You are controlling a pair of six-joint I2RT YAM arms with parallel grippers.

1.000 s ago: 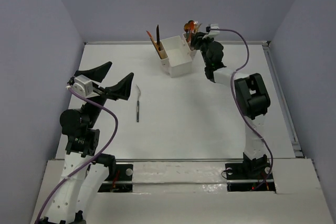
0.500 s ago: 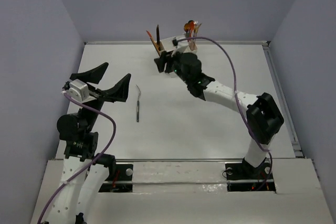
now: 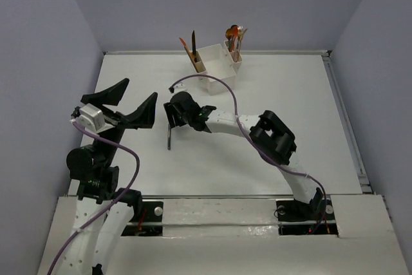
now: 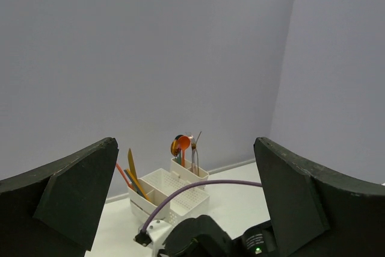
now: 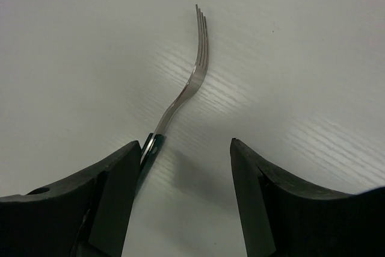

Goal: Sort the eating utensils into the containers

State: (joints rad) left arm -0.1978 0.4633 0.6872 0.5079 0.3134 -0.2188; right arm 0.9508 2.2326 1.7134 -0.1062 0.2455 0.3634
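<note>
Your right jaws are spread wide and grip nothing, low over the tabletop [image 3: 322,101]. The fork [image 5: 195,79] lies flat just ahead, its handle running under one finger. Your left jaws are spread, empty and raised. The white box [image 3: 215,76] holding upright cutlery [image 3: 233,35] stands well beyond both.

No text, label, brand, number or sign can be read in any of the views; nothing is legible near either gripper.
</note>
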